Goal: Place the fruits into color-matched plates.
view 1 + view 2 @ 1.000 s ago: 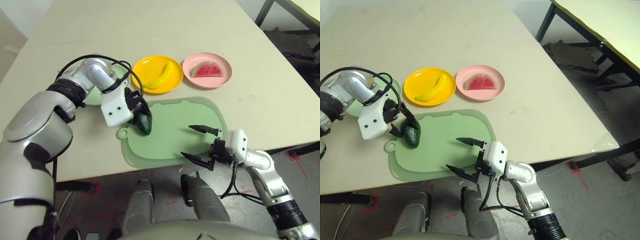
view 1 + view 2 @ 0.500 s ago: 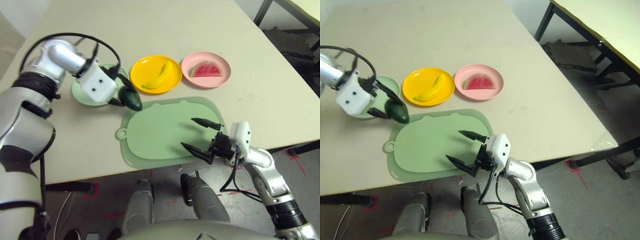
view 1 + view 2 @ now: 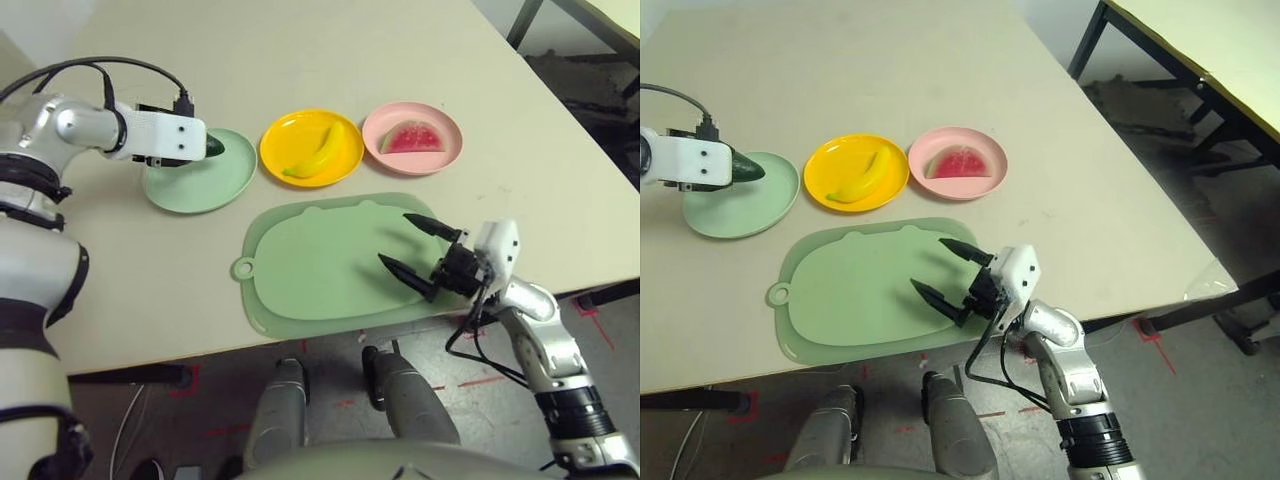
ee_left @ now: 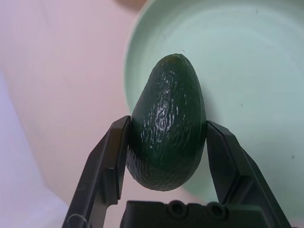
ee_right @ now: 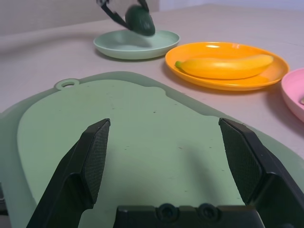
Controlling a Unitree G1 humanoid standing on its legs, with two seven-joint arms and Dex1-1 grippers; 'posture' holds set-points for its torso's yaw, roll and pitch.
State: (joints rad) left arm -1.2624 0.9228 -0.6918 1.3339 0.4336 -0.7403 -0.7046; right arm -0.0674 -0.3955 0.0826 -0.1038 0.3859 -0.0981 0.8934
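Note:
My left gripper (image 4: 166, 137) is shut on the dark green avocado (image 4: 167, 121) and holds it just above the far side of the pale mint plate (image 3: 200, 178). The yellow banana (image 3: 312, 157) lies in the yellow plate (image 3: 295, 140). The red watermelon wedge (image 3: 413, 138) rests in the pink plate (image 3: 442, 125). My right gripper (image 3: 418, 248) stands open over the near right part of the green cutting board (image 3: 320, 265), with nothing between its fingers.
The large green cutting board lies bare in front of the three plates. The table's front edge runs just below it. Dark table legs (image 3: 1092, 45) and a second table stand at the far right.
My left arm has lifted the avocado off the board's left end and swung it left and back over the mint plate. My right gripper has crept slightly right and farther onto the board.

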